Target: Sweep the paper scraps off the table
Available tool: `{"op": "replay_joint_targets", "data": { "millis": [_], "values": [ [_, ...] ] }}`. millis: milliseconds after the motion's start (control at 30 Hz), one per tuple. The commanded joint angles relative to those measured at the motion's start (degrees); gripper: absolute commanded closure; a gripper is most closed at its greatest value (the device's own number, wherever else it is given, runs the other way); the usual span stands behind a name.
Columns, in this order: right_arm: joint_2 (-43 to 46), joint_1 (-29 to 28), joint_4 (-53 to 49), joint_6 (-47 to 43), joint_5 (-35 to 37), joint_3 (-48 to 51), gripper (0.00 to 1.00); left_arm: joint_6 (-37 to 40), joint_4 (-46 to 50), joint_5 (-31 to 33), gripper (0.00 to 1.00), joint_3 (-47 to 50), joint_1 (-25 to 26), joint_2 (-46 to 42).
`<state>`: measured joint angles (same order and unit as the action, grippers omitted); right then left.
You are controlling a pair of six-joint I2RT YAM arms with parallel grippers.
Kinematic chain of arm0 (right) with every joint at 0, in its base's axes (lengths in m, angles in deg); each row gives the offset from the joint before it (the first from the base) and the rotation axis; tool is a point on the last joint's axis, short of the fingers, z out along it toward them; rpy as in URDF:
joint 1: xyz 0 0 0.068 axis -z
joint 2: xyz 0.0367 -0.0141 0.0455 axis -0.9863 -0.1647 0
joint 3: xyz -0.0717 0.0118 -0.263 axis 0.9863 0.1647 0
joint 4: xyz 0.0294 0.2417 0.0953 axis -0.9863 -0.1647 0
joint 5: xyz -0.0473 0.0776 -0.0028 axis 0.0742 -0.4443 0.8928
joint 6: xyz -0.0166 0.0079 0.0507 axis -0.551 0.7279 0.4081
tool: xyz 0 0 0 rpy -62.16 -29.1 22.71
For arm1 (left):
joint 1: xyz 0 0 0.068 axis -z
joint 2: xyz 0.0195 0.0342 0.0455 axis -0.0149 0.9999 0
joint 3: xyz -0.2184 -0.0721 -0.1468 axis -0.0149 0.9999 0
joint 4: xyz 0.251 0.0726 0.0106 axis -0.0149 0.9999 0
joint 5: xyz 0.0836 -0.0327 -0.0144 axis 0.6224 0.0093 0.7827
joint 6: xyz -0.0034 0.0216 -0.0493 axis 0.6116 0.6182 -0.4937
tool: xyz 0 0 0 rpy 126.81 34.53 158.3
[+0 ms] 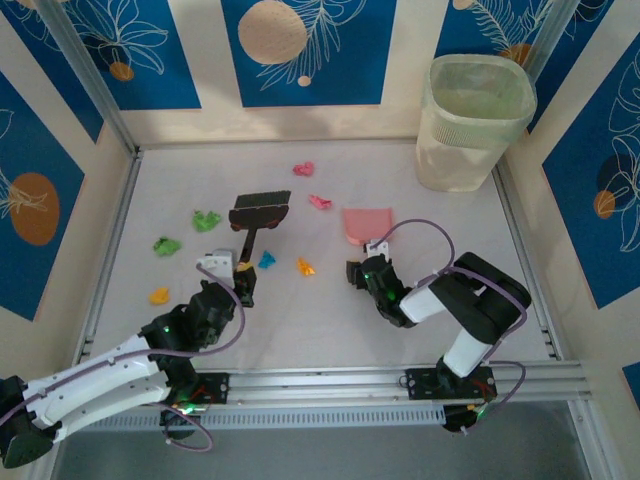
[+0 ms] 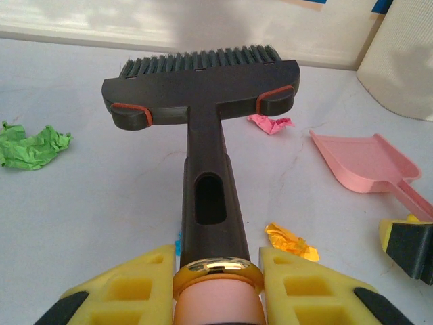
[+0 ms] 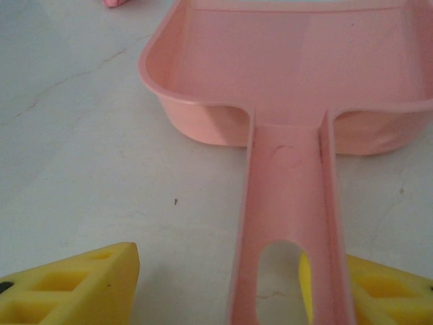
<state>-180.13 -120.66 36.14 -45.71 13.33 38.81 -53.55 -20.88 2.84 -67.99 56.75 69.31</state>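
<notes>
Roughly seven paper scraps (image 1: 206, 220), one brush (image 1: 260, 211)

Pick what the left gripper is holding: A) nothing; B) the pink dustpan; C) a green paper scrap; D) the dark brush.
D: the left gripper is closed on both sides of the handle of the dark brush.

You see a dark brush (image 1: 258, 212) held up left of a pink dustpan (image 1: 366, 222). A pale waste bin (image 1: 462, 160) stands upright at far right.
</notes>
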Motion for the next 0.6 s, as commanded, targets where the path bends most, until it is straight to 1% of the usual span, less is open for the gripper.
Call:
{"op": "replay_joint_targets", "data": {
  "millis": [0,67,200,400,467,567],
  "values": [
    [0.1,-0.6,3.7,-3.4,4.5,-1.2,0.38,0.4,-3.5,0.6,1.0,-0.6,-0.4,-0.1],
    [0.5,-0.6,3.0,-4.0,5.1,-1.4,0.4,0.5,-3.5,0.5,1.0,-0.6,-0.4,0.1],
    [0.8,-0.1,2.1,-4.9,4.9,-1.8,0.48,0.6,-3.8,0.4,1.0,-0.6,-0.4,0.6],
    [2.7,0.8,-1.3,-5.6,4.7,-2.5,0.71,0.8,-3.9,0.3,1.0,-0.7,-0.4,1.3],
    [4.9,0.9,-3.7,-5.8,4.3,-2.8,0.76,0.8,-4.0,0.3,1.0,-0.7,-0.4,1.4],
    [9.2,1.3,-10.0,-6.2,3.1,-3.9,0.84,1.0,-4.1,0.3,1.0,-0.8,-0.5,1.7]
  ]
}}
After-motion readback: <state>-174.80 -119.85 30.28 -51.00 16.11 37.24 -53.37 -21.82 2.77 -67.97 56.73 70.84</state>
